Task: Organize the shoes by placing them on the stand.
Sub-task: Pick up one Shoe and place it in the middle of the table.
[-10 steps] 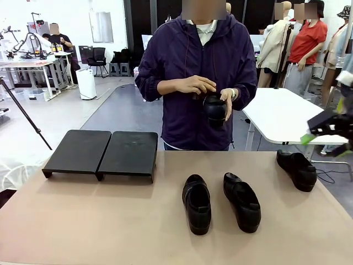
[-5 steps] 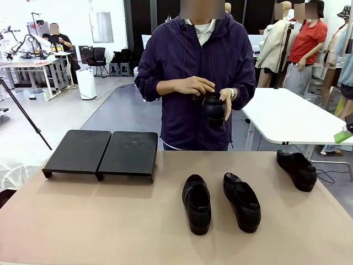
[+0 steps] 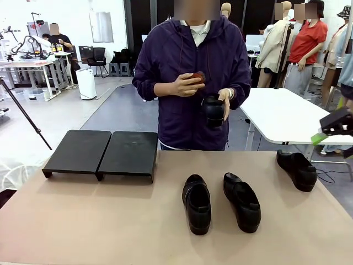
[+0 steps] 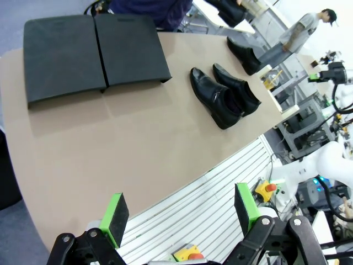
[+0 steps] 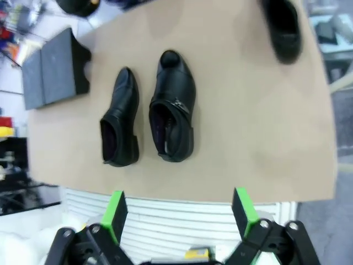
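Three black loafers lie on the tan table [image 3: 83, 221]: a pair [image 3: 197, 203] [image 3: 241, 200] side by side at the middle and one shoe [image 3: 297, 169] at the far right. The person holds another shoe [image 3: 213, 110] in one hand. The black stand [image 3: 99, 152] sits at the far left with nothing on it. My right gripper [image 3: 326, 131] hovers at the right edge, above the far-right shoe. In the right wrist view it [image 5: 179, 212] is open, high up, off to the right of the pair [image 5: 120, 118] [image 5: 174, 113]. My left gripper [image 4: 180, 212] is open, high above the table's near edge.
The person stands at the far side, lifting a small brown round object [image 3: 197, 77] in the other hand. A white table [image 3: 287, 116] stands behind at the right. Bare tabletop stretches in front of the stand and along the near edge.
The person's hand has lifted from the held shoe to the chest with the brown object. My right gripper slid toward the right edge, then came back in slightly.
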Robot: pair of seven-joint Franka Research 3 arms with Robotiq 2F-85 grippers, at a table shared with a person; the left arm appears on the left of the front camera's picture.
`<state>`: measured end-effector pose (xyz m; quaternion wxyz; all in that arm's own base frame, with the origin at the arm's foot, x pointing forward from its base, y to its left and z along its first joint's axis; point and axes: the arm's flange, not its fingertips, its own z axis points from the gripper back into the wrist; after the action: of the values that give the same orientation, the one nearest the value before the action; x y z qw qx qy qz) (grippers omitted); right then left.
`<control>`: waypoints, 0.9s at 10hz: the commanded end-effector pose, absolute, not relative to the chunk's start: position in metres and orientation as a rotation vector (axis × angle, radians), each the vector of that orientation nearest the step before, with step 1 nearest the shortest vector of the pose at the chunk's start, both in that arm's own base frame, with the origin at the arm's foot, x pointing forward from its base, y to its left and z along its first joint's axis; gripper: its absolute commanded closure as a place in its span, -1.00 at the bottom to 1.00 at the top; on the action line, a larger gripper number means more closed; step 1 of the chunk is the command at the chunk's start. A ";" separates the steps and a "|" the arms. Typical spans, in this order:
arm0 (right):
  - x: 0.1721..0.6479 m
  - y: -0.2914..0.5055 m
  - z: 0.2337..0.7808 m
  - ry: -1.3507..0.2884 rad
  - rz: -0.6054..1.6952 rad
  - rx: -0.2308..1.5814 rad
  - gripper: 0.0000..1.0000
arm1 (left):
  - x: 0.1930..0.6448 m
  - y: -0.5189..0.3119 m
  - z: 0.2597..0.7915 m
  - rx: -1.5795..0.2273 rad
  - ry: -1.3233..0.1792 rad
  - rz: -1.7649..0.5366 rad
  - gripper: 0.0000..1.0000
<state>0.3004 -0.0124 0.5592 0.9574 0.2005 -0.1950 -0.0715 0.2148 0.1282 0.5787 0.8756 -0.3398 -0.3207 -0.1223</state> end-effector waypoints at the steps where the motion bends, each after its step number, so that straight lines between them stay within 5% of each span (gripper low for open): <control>1: 0.342 0.012 0.543 -0.356 -0.050 0.407 -1.00 | 0.215 0.127 0.579 -0.721 -0.683 -0.267 -1.00; 4: 0.357 0.047 0.535 -0.319 0.016 0.404 -1.00 | 0.215 0.127 0.579 -0.721 -0.683 -0.267 -1.00; 9: 0.332 -0.013 0.554 -0.326 -0.069 0.441 -1.00 | 0.215 0.127 0.579 -0.721 -0.683 -0.267 -1.00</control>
<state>0.3448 0.0097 0.5424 0.9647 0.2090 -0.1567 -0.0321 0.2150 0.1283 0.5785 0.8758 -0.3398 -0.3204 -0.1224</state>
